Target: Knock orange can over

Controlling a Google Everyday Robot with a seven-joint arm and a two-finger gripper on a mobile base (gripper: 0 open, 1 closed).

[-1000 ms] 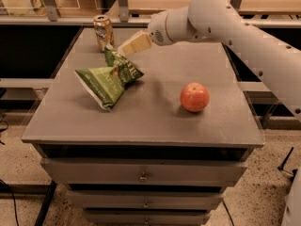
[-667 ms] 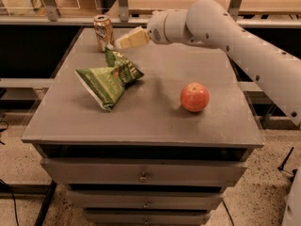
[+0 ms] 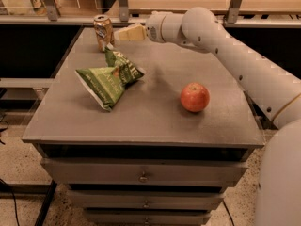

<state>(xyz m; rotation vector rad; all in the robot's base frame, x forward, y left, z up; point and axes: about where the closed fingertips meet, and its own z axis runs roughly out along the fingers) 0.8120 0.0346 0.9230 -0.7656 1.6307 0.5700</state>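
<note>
The orange can point(image 3: 103, 32) stands upright near the far left corner of the grey table point(image 3: 150, 121). It is orange-gold with a silver top rim. My gripper point(image 3: 120, 34) reaches in from the right on the white arm point(image 3: 225, 46). Its pale tip is just right of the can, at the height of the can's upper half, very close to it or touching it.
A crumpled green chip bag point(image 3: 111, 78) lies just in front of the can. A red-orange apple point(image 3: 194, 97) sits on the right half of the table. Drawers point(image 3: 143, 175) are below the tabletop. A rail and another surface run behind the table.
The gripper has moved back and left, from over the chip bag's top edge to right beside the can. The can, bag and apple have not moved.
</note>
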